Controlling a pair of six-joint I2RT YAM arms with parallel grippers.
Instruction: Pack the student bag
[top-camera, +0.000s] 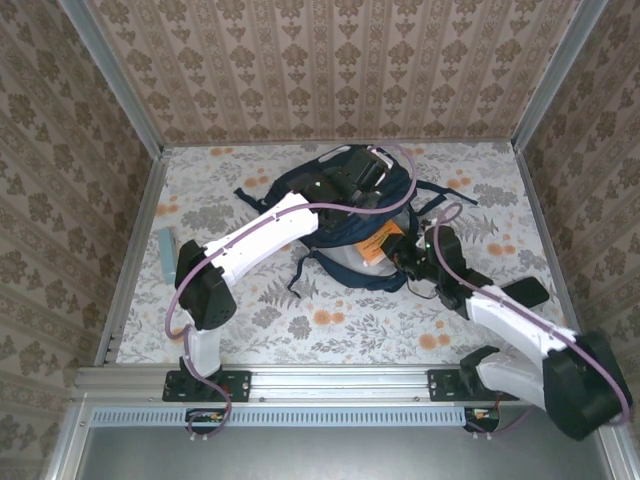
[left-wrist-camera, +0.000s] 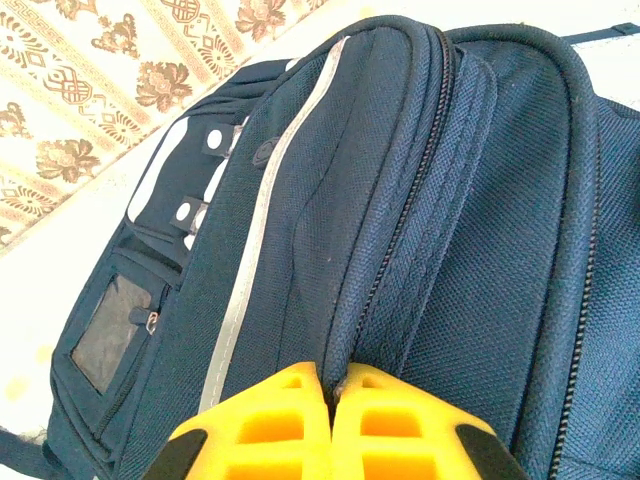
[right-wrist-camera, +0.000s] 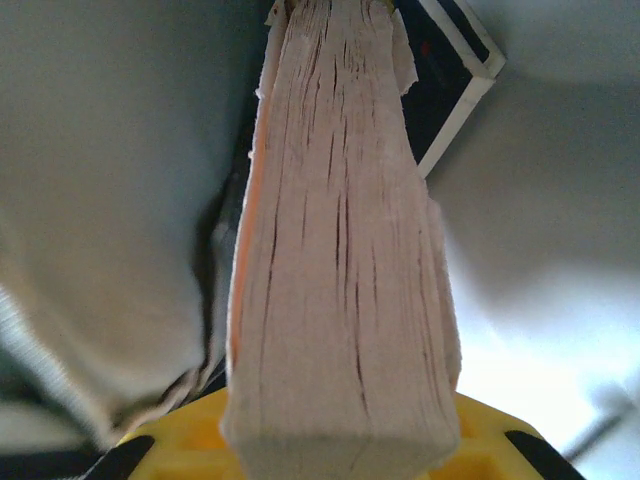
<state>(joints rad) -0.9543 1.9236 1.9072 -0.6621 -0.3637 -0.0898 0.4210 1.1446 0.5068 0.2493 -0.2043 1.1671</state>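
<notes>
**Item 1. Student bag** (top-camera: 348, 228): a large navy-blue fabric backpack with thin white reflective stripes, dark navy tabs set with white studs, a small clear window pocket and dark straps trailing to either side. It lies at the middle of the floral-print tabletop (top-camera: 300, 320), nearer the far wall than the arm bases. Its mouth is open toward the near side and shows pale grey lining.

**Item 2. Left hand** (left-wrist-camera: 332, 385): yellow-fingered, reaching over the bag to its far upper side. The fingers are pressed fully together. Their tips meet on a ridge of navy fabric beside the zip, and the ridge runs in between them, so the hand is pinching the bag itself.

**Item 3. Right hand** (right-wrist-camera: 340, 445): yellow-fingered, at the bag's mouth on the near right. It is closed on one end of Item 4, with the fingers held a little apart by its thickness.

**Item 4. Book** (right-wrist-camera: 340, 250): thick, with an orange cover and a cream, ragged page block. It points away from the right hand into the bag's opening, with grey lining on both sides of it.

**Item 5. Dark panel with a white border** (right-wrist-camera: 455, 75): inside the bag, just past the book's far end. What it is cannot be told.

**Item 6. Pale teal flat oblong** (top-camera: 166, 255): lies on the tabletop by the left wall, well apart from the bag.
</notes>
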